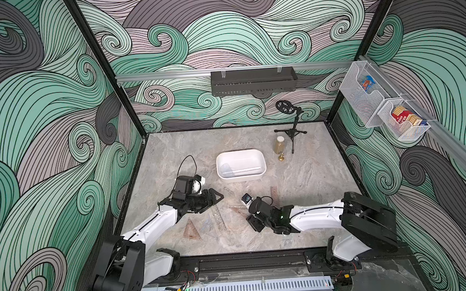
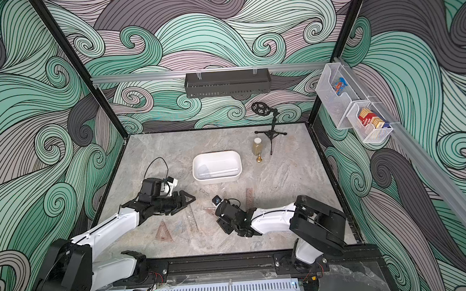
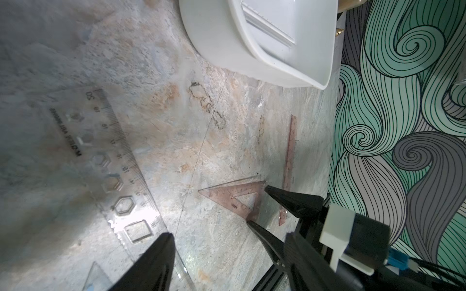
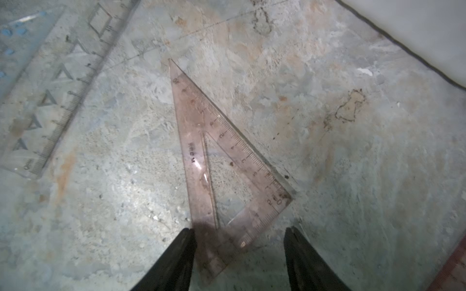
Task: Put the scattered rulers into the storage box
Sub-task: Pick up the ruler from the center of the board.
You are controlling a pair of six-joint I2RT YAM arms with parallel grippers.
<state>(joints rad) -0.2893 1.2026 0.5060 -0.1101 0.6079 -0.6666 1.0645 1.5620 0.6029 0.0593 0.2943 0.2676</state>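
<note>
The white storage box point(image 1: 241, 177) stands mid-table with a clear ruler point(image 1: 245, 169) lying inside. My right gripper point(image 4: 239, 228) is open, low over the table. Its fingers straddle the short end of a reddish-brown set square point(image 4: 201, 151), which lies flat. The left gripper point(image 1: 214, 202) hovers open and empty above a clear straight ruler point(image 1: 217, 216). A bluish set square point(image 1: 207, 223) and another brown set square point(image 1: 192, 231) lie beside that ruler. A brown straight ruler point(image 1: 274, 195) lies behind the right wrist. The left wrist view shows the right gripper's fingers point(image 3: 277, 195) at the set square point(image 3: 234, 199).
A small bottle point(image 1: 279, 145), a brass piece point(image 1: 281, 157) and a black tripod stand point(image 1: 291, 131) stand right of the box. A black perforated tray point(image 1: 253, 80) hangs on the back wall. White mesh baskets point(image 1: 383, 104) hang on the right wall.
</note>
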